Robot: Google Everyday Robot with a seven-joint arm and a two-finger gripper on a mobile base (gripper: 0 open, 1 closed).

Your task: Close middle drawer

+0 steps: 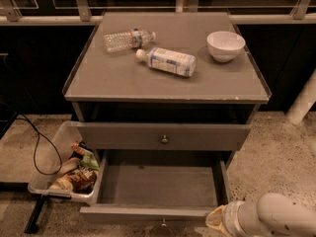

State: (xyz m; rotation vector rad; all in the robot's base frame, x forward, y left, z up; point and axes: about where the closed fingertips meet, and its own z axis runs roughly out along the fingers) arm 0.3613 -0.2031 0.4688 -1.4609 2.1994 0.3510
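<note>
The middle drawer (158,186) is pulled far out from the grey cabinet, and its inside looks empty. Its flat front (143,214) runs along the bottom of the view, with the small metal knob (163,226) at the frame's lower edge. The similar knobbed drawer front (163,136) directly above it is closed. My gripper (217,220) is at the drawer's front right corner, at the end of my white arm (279,215), touching or very close to the front panel.
On the cabinet top (108,78) lie a clear water bottle (127,39) and a white labelled bottle (167,61), with a white bowl (225,45) at the right. A plastic bin of snacks (66,174) and a black cable (37,147) sit on the floor at the left.
</note>
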